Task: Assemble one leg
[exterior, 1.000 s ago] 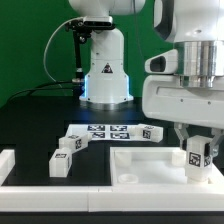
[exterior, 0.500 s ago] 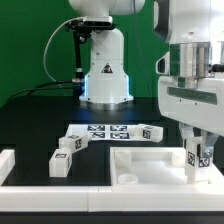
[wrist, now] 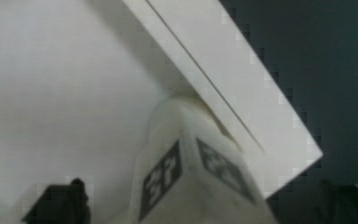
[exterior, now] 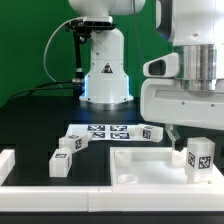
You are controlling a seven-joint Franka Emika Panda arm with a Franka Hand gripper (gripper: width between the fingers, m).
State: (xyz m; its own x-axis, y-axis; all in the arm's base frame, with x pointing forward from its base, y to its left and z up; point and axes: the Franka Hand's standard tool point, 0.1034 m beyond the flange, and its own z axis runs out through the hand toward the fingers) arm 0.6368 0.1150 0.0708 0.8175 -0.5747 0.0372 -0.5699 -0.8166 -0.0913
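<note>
A leg (exterior: 200, 160), a small white block with a black-and-white tag, stands upright on the near right corner of the large white panel (exterior: 148, 160). My gripper (exterior: 198, 142) hangs straight above it, fingers either side of its top. In the wrist view the leg (wrist: 197, 170) fills the middle between the jaws. One dark finger (wrist: 60, 203) stands apart from it with a gap, so the gripper (wrist: 194, 212) looks open. The other finger is not clearly visible. The panel's edge (wrist: 211, 80) runs diagonally past the leg.
Two loose legs (exterior: 62, 163) (exterior: 72, 145) lie to the exterior view's left of the panel, and another (exterior: 150, 132) behind it. The marker board (exterior: 100, 131) lies at the back. A white block (exterior: 8, 160) sits at the left edge. The robot base (exterior: 105, 75) stands behind.
The hand has turned about its vertical axis over the leg. The leg stays at the panel's right corner and still sits at about the same height. The finger now stands off it.
</note>
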